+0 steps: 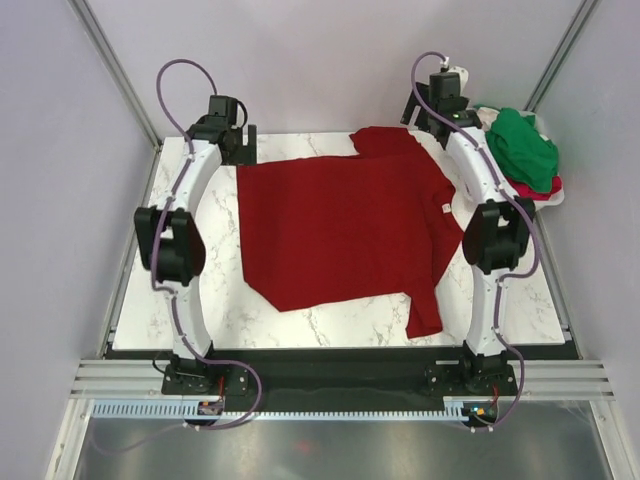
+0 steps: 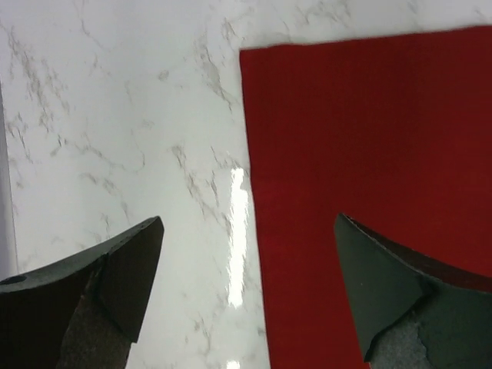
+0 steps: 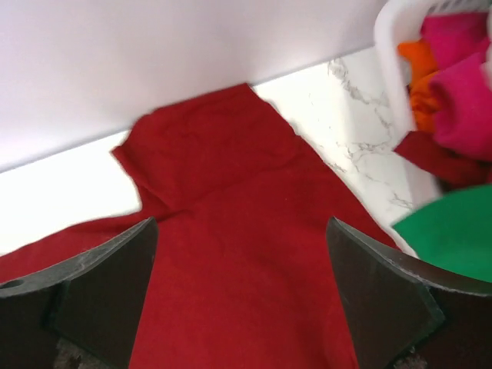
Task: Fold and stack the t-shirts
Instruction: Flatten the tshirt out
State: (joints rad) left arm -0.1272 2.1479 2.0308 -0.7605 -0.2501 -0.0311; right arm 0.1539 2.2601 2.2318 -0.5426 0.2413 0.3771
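Overhead now: one dark red t-shirt (image 1: 340,225) lies spread flat across the middle of the marble table (image 1: 200,300), with one sleeve poking toward the top of the frame and the other trailing to the lower right. Two arms flank it, one on each side.

At the upper left, the left end effector (image 1: 228,128) sits by the shirt's far corner. On its wrist view the left end effector (image 2: 247,223) is spread wide with nothing between the fingers, one fingertip over bare marble and the other over the red cloth, with the shirt's straight edge running down between them.

At the upper right, the right end effector (image 1: 440,100) is spread too. Its own camera shows the right end effector (image 3: 242,223) hanging empty over the upper sleeve and body of the dark red shirt.

Upper right corner: one white basket (image 3: 392,46) just beside the right arm, piled with clothes. One green t-shirt (image 1: 522,148) lies on top. Under it there is pink fabric (image 3: 461,100), a bit of orange (image 3: 421,73) and a darker red fold (image 3: 434,157). How many garments that makes I can't tell, as they are bunched together.

The right arm's upper link lies just right of the shirt's right edge in the overhead view, hiding next to no cloth.
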